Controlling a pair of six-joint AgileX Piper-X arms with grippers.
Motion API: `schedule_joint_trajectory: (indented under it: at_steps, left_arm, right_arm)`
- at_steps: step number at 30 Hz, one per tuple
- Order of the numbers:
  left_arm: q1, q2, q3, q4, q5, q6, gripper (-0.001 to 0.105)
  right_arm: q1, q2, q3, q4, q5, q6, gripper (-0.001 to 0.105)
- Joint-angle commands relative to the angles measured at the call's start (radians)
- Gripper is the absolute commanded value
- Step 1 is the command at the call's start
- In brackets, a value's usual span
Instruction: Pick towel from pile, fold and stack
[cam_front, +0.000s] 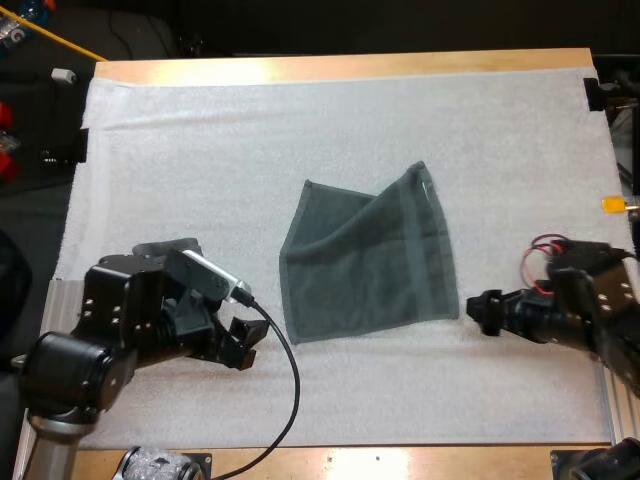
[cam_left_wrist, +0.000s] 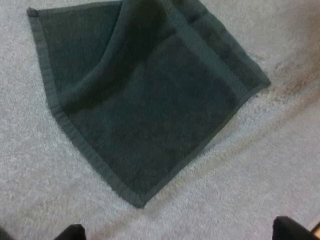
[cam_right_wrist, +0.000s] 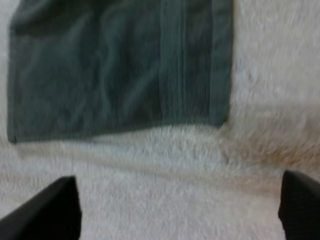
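One dark grey-green towel is lying half-doubled at the mat's centre. The left gripper is hovering at its 8 o'clock and the right gripper at its 4 o'clock, both gaping wide and empty. Folding is seemingly pending; next, each is likely needing to pinch a near corner.

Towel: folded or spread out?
Folded over, loosely: the towel lies flat on the mat with one layer doubled diagonally over another, edges not lined up.
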Motion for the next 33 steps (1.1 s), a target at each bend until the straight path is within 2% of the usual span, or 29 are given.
schedule_joint_trajectory:
  at_steps: [1,4,10,15,19,26,29,33]
  left_arm:
    - [-0.002,-0.005,0.009,-0.022,0.016,-0.003,0.07]
    - [-0.002,-0.005,0.05,-0.048,0.016,-0.003,0.07]
    - [-0.002,-0.005,0.121,-0.074,0.016,0.006,0.07]
    - [-0.002,-0.005,0.161,-0.145,0.017,0.013,0.069]
    - [-0.002,-0.004,0.164,-0.185,0.027,-0.007,0.069]
    - [-0.002,-0.002,0.164,-0.182,0.052,-0.014,0.069]
    - [-0.002,-0.002,0.164,-0.182,0.052,-0.014,0.069]
    - [-0.002,-0.002,0.164,-0.182,0.052,-0.014,0.069]
  right_arm:
    - [-0.003,0.014,0.008,-0.031,-0.023,0.004,0.069]
    - [-0.003,0.074,0.045,-0.095,-0.03,0.003,0.058]
    - [-0.003,0.191,0.081,-0.207,-0.03,0.024,0.056]
    - [-0.003,0.289,0.081,-0.224,-0.03,0.024,0.055]
    - [-0.003,0.363,0.081,-0.254,-0.03,0.039,0.049]
    - [-0.003,0.459,0.081,-0.306,-0.03,0.093,0.046]
    - [-0.003,0.533,0.081,-0.349,-0.03,0.14,0.04]
    - [-0.003,0.58,0.081,-0.372,-0.038,0.16,0.04]
